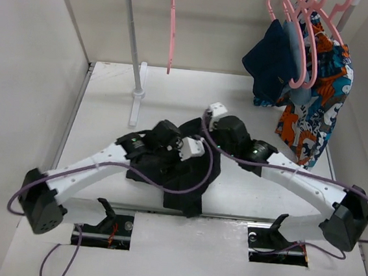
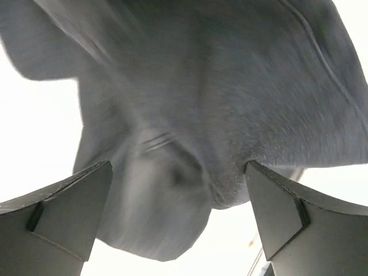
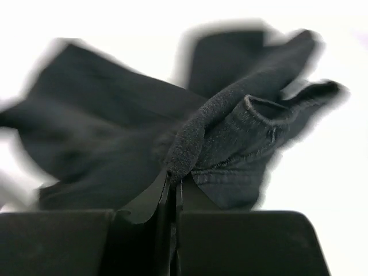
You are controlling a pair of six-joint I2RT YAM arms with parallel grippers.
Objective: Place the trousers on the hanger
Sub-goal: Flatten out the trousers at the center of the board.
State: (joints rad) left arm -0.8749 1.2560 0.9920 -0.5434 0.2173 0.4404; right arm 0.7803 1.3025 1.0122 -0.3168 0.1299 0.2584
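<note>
Two arms are gathering: right fingers point(image 3: 247, 241) clamp a fold of the trousers point(image 1: 192, 191), left fingers point(image 2: 63, 207) spread over them, on the counter point(image 1: 240, 98) well below the hanger point(image 1: 171, 39). Next, probably a lift toward it.

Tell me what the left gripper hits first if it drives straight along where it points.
The trousers: in the left wrist view the left gripper is open and black fabric fills the space straight ahead between its fingers. Blur hides how close it is.
</note>
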